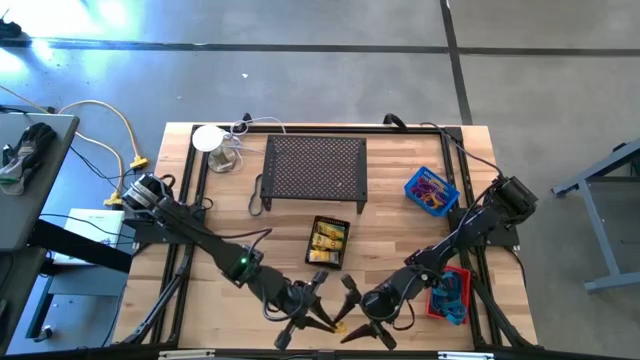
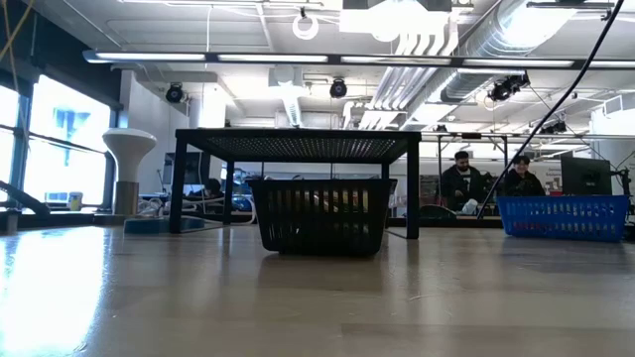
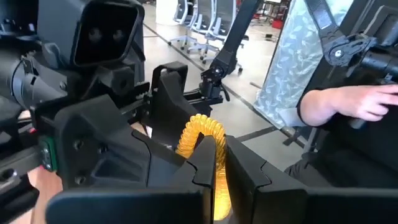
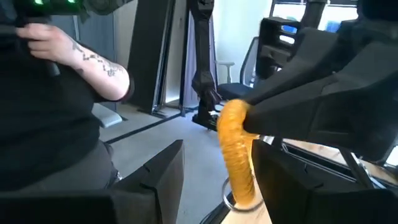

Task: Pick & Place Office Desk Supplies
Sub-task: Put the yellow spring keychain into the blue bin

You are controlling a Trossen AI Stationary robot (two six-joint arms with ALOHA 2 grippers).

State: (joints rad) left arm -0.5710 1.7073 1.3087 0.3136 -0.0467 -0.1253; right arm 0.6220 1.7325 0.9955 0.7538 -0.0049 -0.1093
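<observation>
A yellow coiled ring (image 3: 200, 134) is held in the air just inside the front edge of the table (image 1: 200, 300), where the two arms meet. The left gripper (image 1: 322, 305) is seen clamped on it: in the left wrist view the coil runs between the two dark fingers, which are drawn close against it. The right gripper (image 1: 352, 300) is set just beside, with its fingers (image 4: 163, 177) part open and the coil hanging in the gap between them, touched by neither as far as can be told.

A handover is judged to be in progress, and most of the risk lies there. The coil is soft and springy, so it may be squeezed out sideways when the right fingers are brought together, or only its loose lower end may be caught. If the left hold is let go before the right one is firm, the ring is likely to be dropped, and at this spot it would fall to the wood rather than the floor. The two claws are very near each other, so a knock between fingers is also possible. A person's hand (image 3: 373, 102) is seen close beyond the arms, which calls for slow moves. The black basket (image 1: 347, 243), blue basket (image 1: 412, 185) and red basket (image 1: 461, 272) are well apart from the ring, so a long carry remains to be made
</observation>
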